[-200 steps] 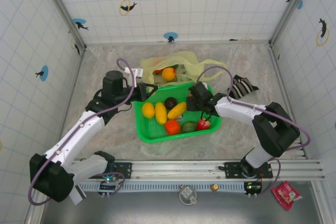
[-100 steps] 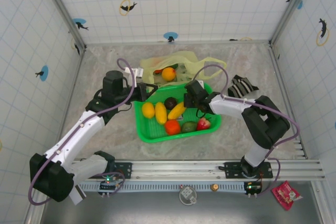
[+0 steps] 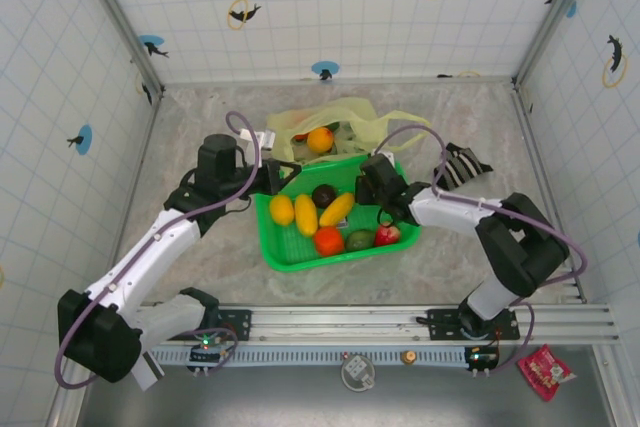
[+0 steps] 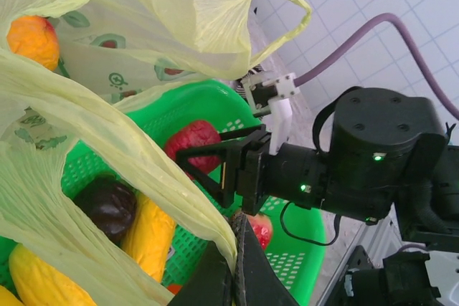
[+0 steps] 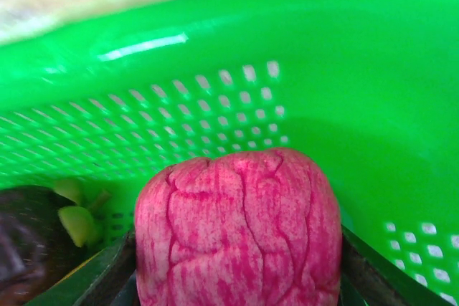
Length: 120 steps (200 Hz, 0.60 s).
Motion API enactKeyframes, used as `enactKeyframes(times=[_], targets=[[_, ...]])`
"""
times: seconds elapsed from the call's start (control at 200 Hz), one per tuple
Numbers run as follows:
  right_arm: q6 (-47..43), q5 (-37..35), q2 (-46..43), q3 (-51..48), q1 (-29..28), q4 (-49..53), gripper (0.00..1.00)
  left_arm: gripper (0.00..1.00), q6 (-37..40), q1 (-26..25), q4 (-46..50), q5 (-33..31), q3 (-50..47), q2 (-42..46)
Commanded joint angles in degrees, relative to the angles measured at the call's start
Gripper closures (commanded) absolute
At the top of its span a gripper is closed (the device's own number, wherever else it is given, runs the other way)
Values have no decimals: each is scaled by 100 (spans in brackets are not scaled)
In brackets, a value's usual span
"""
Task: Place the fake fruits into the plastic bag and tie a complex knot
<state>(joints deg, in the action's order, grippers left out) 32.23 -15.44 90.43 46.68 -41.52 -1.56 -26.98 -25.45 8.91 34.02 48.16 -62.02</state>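
The right pincer (image 5: 237,270) is clamped with its fingers wide apart around a wrinkled crimson plastic fruit (image 5: 237,213) inside the glossy green perforated basket (image 5: 287,69). The left pincer (image 4: 233,277) is pinched tight on the thin, crinkled pale yellow film bag (image 4: 107,127), which lies at upper centre in the overhead view.

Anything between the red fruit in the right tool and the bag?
Yes: the far wall of the green basket rises between the red fruit, held in the right tool, and the plastic bag beyond. The left tool pinches the bag's edge.
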Motion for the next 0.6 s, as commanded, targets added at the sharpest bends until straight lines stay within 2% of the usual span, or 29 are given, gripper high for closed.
enactKeyframes(times=[0.0,0.34,0.596], targets=[[-44,204,-684,-474,14,-246,49,100,147,-37,138,5,235,11],[-302,933,-2020,-1406,-23,-953,51,100,160,-36,162,8,240,45],[-452,1545,-2670,-1501,-33,-1620,52,100,155,-39,173,-10,267,57]])
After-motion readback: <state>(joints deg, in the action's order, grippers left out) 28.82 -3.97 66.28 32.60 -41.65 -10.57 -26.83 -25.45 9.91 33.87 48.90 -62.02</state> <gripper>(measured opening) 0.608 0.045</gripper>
